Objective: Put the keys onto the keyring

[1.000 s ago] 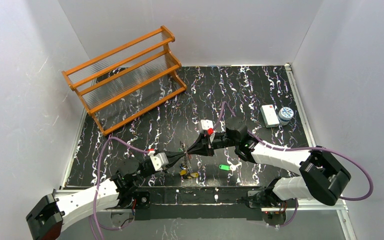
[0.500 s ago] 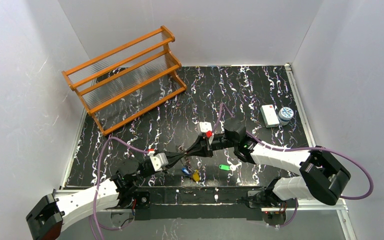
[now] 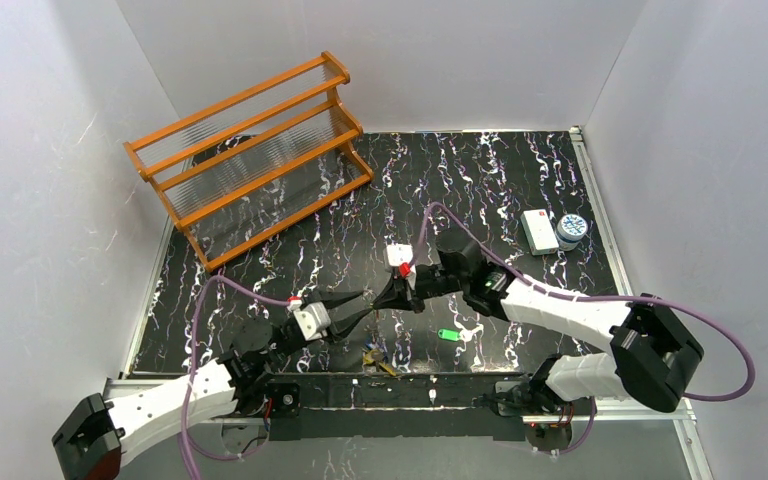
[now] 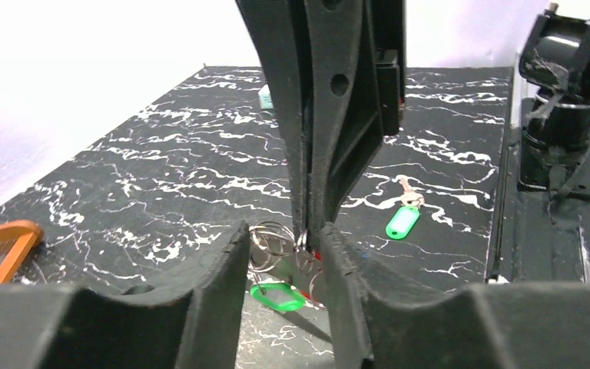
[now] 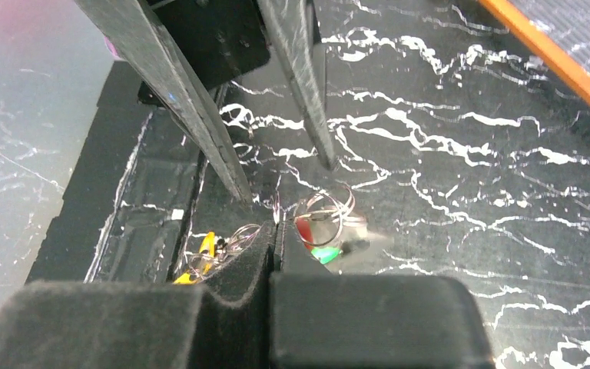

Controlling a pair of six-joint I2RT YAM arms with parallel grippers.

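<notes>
- Since the earlier frames, the left gripper (image 3: 360,308) has let go and backed off. The right gripper (image 3: 380,297) has turned a little. The yellow and blue keys (image 3: 378,358) sit lower in the top view, apparently hanging in the air from the held keyring.
- The left gripper's jaws are spread wide and hold nothing, and the right fingertip hangs down between them.
- The keyring (image 5: 324,211) is at the right fingertip, well above the table and between the two arms. The right gripper is pinched shut on it.
- The keyring hangs below the pinch and the loops look near upright in the left wrist view. A red bit and a green tag (image 4: 276,296) trail under them. The loops are too blurred to tell their long axis.
- The green key (image 3: 447,335) lies loose on the table, right of the grippers and apart from them. In the left wrist view its long axis runs away from the camera, with the blade at the far end and the tag nearer.
- The step looks like re-gripping the ring so a key can be threaded.
- To do it well, the left gripper should close on the free side of the loop, clear of the tags and the right fingertip. It should hold the loop on edge and steady, with the opening facing the next key.
</notes>
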